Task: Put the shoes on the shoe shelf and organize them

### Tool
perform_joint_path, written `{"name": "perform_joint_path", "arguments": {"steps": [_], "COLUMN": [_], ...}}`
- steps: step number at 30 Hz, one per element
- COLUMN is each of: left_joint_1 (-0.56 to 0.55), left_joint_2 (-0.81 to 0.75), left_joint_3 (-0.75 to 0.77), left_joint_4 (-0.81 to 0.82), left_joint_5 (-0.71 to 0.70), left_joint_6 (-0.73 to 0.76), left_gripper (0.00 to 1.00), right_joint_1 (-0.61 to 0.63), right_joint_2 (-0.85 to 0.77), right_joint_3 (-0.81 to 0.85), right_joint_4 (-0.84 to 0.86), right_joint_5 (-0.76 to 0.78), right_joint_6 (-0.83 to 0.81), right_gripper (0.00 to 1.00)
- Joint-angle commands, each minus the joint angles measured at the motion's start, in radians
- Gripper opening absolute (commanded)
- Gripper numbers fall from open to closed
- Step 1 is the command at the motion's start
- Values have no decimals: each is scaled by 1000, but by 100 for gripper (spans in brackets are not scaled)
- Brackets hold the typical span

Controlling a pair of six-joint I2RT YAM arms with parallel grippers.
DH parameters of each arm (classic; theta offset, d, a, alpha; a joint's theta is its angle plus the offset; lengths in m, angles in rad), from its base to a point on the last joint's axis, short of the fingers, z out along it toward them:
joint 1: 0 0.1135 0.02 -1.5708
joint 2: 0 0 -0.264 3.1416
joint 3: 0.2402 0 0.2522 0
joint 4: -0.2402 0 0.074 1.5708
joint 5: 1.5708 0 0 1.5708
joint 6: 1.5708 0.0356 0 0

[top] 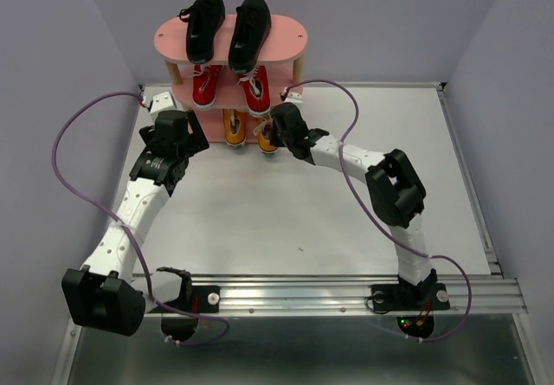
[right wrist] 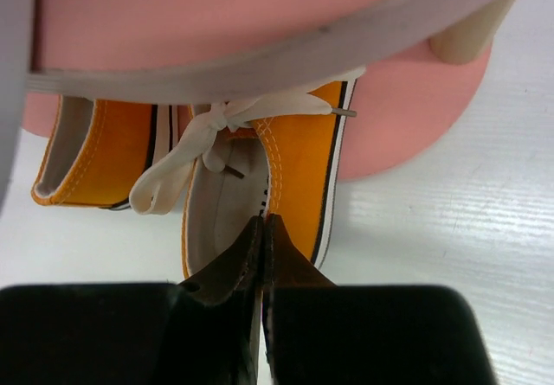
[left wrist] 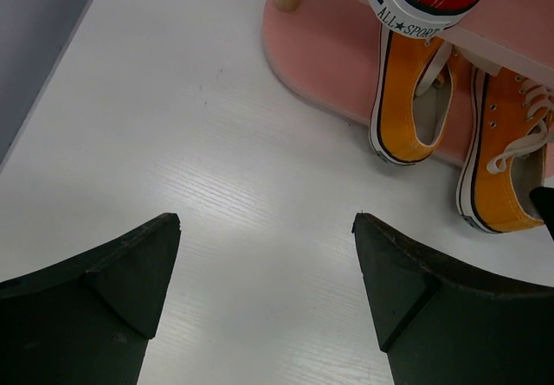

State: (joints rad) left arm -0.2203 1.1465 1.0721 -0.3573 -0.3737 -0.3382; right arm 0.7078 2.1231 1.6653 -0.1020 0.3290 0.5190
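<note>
Fingertips of right gripper (right wrist: 262, 229) meet tightly at heel of orange canvas sneaker (right wrist: 294, 169); left gripper (left wrist: 267, 219), dark wedges, gapes above grained white tabletop (left wrist: 173, 99).

Black pair (top: 204, 26) topped the pink shelf (top: 169, 39), red pair (top: 206, 86) below, right arm (top: 346, 154) down at the orange pair (top: 234, 128).

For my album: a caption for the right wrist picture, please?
Closed fingers pinch an orange shoe by its heel on the pink shelf.

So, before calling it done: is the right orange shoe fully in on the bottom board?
Partly out: the right orange shoe has its heel past the bottom board, over the table.
</note>
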Motion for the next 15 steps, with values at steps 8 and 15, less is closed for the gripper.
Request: {"name": "perform_joint_path", "arguments": {"steps": [8, 15], "left_joint_1": [7, 7], "left_joint_2": [-41, -41], "left_joint_3": [15, 14], "left_joint_4": [3, 1], "left_joint_5": [-30, -31], "left_joint_6": [10, 11], "left_gripper": [93, 93], "right_joint_1": [5, 5], "right_joint_2": [15, 78], "right_joint_3": [39, 86], "right_joint_4": [254, 280], "right_joint_5": [24, 48], "right_joint_6": [-91, -48], "right_gripper": [1, 1]}}
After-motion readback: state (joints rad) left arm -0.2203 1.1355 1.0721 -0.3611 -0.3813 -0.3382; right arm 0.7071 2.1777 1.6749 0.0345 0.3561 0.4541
